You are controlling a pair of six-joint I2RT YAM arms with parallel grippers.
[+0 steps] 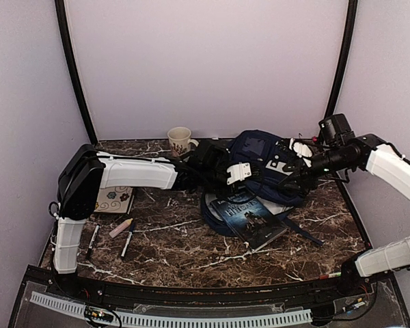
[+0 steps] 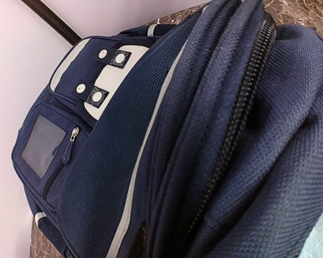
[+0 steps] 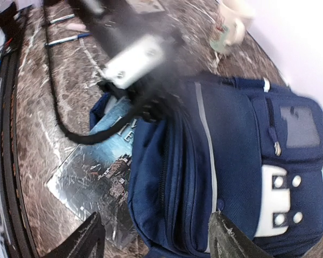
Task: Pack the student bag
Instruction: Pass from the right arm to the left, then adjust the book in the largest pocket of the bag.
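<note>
The student bag [image 1: 263,160], navy with white stripes and a white buckle patch, lies at the back middle of the marble table. Its fabric and a closed black zipper [image 2: 231,134] fill the left wrist view, and the left fingers are hidden there. My left gripper [image 1: 222,176] reaches the bag's left edge and is shut on a fold of its fabric; the right wrist view shows it, blurred, at that edge [image 3: 151,105]. My right gripper [image 3: 156,242] hangs open over the bag's right end, nothing between its fingers [image 3: 231,242]. A dark-covered book [image 1: 249,215] lies partly inside the bag.
A cream mug [image 1: 180,141] stands at the back left of the bag. A patterned notebook [image 1: 114,199] lies under the left arm. In front of it are two pens [image 1: 128,242] and a pink marker [image 1: 121,227]. Bag straps [image 1: 304,231] trail right of the book.
</note>
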